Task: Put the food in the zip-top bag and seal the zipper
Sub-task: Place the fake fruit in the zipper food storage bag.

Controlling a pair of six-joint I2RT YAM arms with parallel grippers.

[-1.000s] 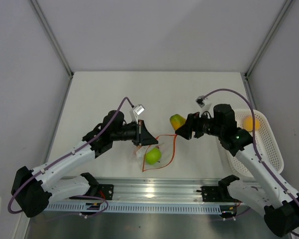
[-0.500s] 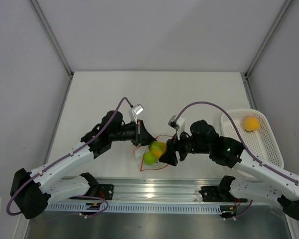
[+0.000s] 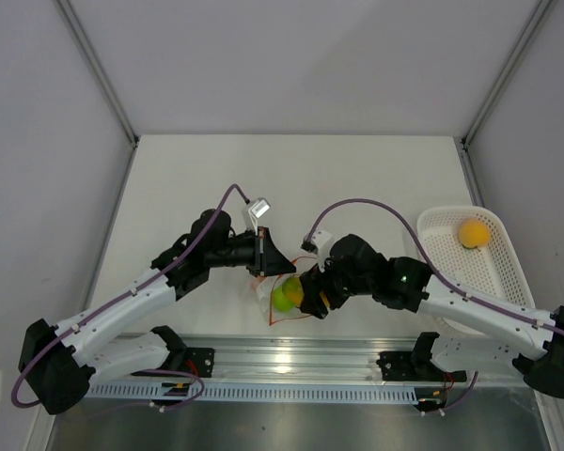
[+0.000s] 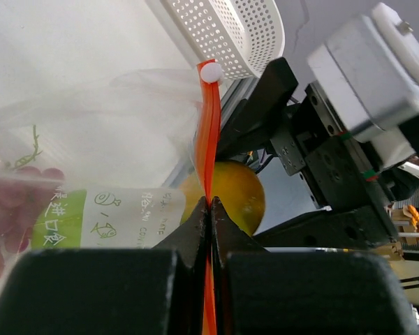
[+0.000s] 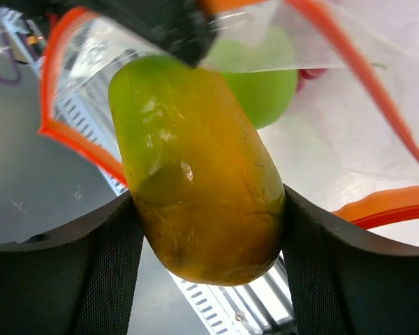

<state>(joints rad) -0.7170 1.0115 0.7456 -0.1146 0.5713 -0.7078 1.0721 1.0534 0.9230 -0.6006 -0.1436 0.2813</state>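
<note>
The zip-top bag [image 3: 296,282] lies near the front edge, clear, its mouth held up. My left gripper [image 3: 266,259] is shut on the orange-red zipper [image 4: 208,139], whose white tab [image 4: 211,71] is at the strip's far end. My right gripper [image 3: 312,293] is shut on a yellow-green fruit [image 5: 195,167], gripped between both pads at the bag's mouth, with the zipper strip [image 5: 70,132] looping around it. A lime green fruit [image 5: 265,84] and something dark red [image 4: 14,202] lie inside the bag. From the left wrist view the held fruit [image 4: 237,199] shows just behind the strip.
A white mesh basket [image 3: 496,287] stands at the right with one orange fruit [image 3: 473,233] in it. The metal rail [image 3: 291,362] runs along the table's front edge just below the bag. The two grippers are very close to each other.
My right arm has swung left and toward the front edge, carrying the yellow-green fruit from mid-table to the bag's mouth. The left gripper has kept its hold on the zipper.
</note>
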